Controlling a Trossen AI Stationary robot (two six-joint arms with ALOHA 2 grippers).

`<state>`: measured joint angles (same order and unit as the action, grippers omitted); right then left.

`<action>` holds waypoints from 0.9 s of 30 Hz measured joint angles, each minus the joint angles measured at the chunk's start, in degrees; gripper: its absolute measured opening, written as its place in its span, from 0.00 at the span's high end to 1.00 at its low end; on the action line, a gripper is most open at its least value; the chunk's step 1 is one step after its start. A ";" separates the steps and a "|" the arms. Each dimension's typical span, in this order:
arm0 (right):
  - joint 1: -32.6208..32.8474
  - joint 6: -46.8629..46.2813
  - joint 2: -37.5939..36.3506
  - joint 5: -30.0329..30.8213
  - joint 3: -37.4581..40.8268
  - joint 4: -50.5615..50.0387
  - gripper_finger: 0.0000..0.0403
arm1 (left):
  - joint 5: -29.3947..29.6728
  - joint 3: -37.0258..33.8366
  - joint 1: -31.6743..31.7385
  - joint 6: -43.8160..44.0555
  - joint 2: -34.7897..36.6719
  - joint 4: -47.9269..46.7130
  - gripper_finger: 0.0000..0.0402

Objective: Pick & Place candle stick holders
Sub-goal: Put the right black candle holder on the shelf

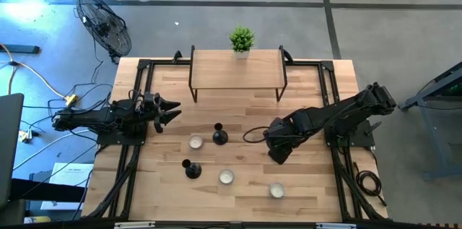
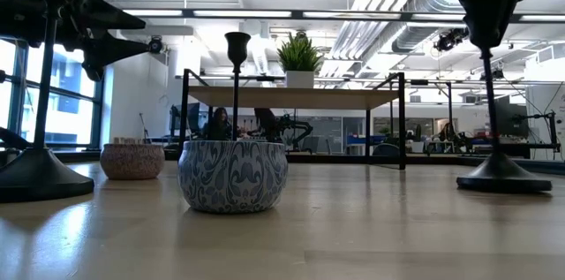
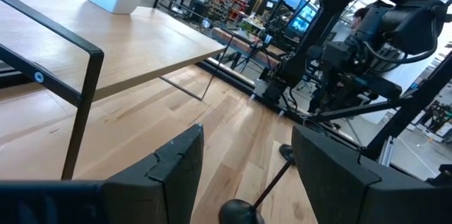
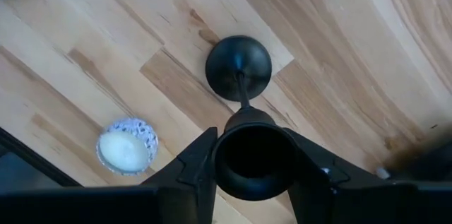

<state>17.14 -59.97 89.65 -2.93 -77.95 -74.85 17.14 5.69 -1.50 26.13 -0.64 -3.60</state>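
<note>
Three black candle stick holders are in view. One [image 1: 220, 136] stands on its round base at mid-table, and another [image 1: 192, 169] stands nearer the front. The third [image 4: 239, 67] stands under my right gripper [image 4: 254, 160], which points down and is shut on its cup; the gripper hides this holder in the high view. My left gripper [image 1: 170, 110] waits open and level at the table's left side, touching nothing. My right gripper pinches the holder's cup [image 4: 251, 128], at the top of the stem, between its two fingers. The fingers come from above, pointing down. The holder stands upright with its round base [image 2: 503, 177] on the table top.
Three tealight candles sit on the table: one [image 1: 195, 142] by the middle holder, one [image 1: 226, 177] near the front and one [image 1: 276, 190] at the front right. A wooden riser shelf [image 1: 234, 70] carrying a potted plant [image 1: 242, 40] stands at the far edge.
</note>
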 joint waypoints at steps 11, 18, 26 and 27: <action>-0.01 0.92 -0.29 -0.86 0.00 -0.39 0.69 | 0.16 0.00 0.00 -0.17 0.00 0.00 0.47; -0.01 -1.39 -4.24 -0.30 -0.02 -0.39 0.69 | 0.21 0.00 0.00 -0.15 0.00 -0.01 0.47; -0.26 -4.09 -12.06 1.49 -0.07 5.19 0.69 | 0.53 0.00 0.00 -0.15 0.00 -0.02 0.47; -0.35 -4.06 -13.15 2.32 -0.09 7.00 0.69 | 0.58 0.00 0.00 -0.15 0.00 -0.02 0.47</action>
<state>16.79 -64.03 76.50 -0.62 -78.04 -67.85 17.72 5.69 -1.50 25.98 -0.64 -3.62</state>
